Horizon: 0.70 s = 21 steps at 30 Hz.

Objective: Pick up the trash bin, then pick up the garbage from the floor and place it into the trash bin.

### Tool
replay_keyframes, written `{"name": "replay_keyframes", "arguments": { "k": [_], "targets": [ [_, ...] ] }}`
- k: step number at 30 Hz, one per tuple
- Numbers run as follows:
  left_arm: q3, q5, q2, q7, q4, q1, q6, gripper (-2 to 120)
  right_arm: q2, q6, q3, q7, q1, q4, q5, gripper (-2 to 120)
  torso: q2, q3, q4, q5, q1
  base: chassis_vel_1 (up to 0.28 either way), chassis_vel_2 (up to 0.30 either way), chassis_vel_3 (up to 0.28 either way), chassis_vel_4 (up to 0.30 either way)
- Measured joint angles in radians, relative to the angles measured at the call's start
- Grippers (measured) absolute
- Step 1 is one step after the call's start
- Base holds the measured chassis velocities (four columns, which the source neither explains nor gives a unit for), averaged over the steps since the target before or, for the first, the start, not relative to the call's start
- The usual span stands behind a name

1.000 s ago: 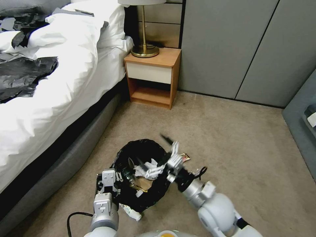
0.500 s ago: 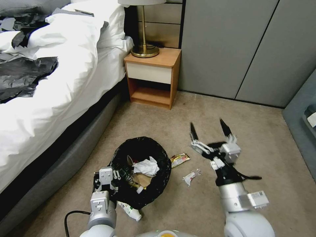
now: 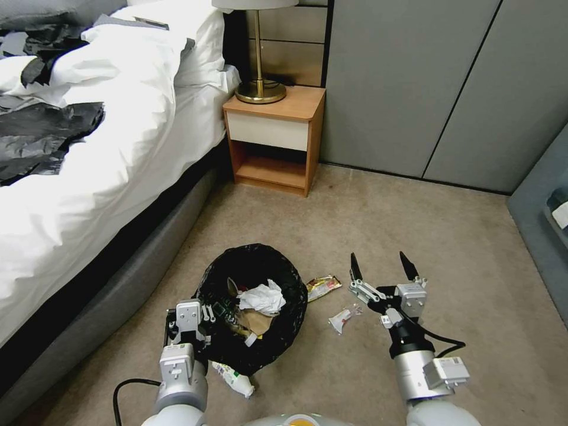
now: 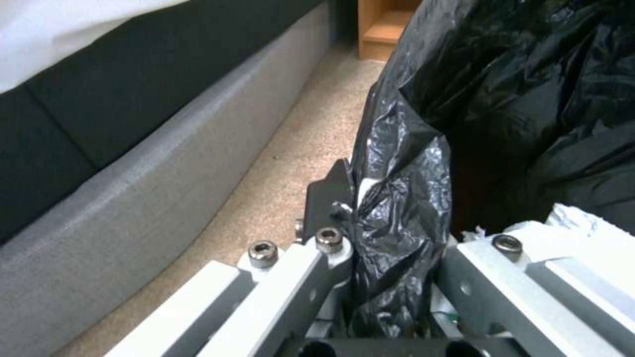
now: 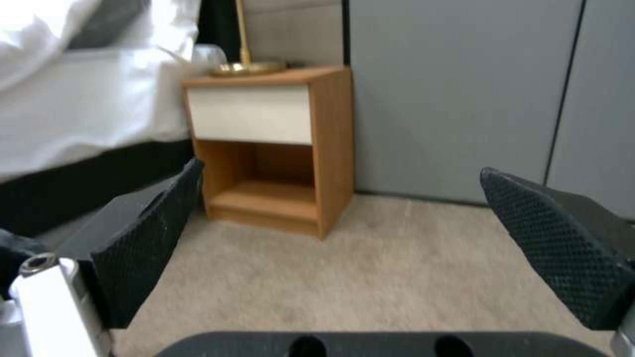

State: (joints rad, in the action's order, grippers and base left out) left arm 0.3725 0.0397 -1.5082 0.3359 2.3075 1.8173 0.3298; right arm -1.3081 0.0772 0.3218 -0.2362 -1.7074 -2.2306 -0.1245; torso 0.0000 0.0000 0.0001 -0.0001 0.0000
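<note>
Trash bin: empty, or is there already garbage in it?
Partly filled. The trash bin holds a white crumpled tissue and a brown paper bag inside its black liner; the left end effector grips its rim.

My black-lined trash bin [image 3: 254,307], holding tissue and paper, is held up off the carpet; wrappers [image 3: 323,287] lie just beside it.
</note>
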Motion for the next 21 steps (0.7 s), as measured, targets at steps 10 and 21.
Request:
{"name": "replay_keyframes", "arguments": {
  "k": [10, 21],
  "targets": [
    [-0.002, 0.007, -0.004, 0.0, 0.0, 0.0, 0.0, 3, 0.01, -0.214, -0.051, -0.042, 0.13, 0.153, -0.162, 100, 0.0, 0.0, -0.0001, 0.0001, 0.0, 0.0, 0.0, 0.0, 0.0],
    [-0.015, 0.032, -0.009, 0.0, -0.021, 0.004, 0.0, 3, -0.065, -0.441, -0.089, -0.111, 0.313, 0.528, -0.437, 100, 0.0, 0.0, -0.0001, 0.0, 0.0, 0.0, 0.0, 0.0, 0.0]
  ]
}}
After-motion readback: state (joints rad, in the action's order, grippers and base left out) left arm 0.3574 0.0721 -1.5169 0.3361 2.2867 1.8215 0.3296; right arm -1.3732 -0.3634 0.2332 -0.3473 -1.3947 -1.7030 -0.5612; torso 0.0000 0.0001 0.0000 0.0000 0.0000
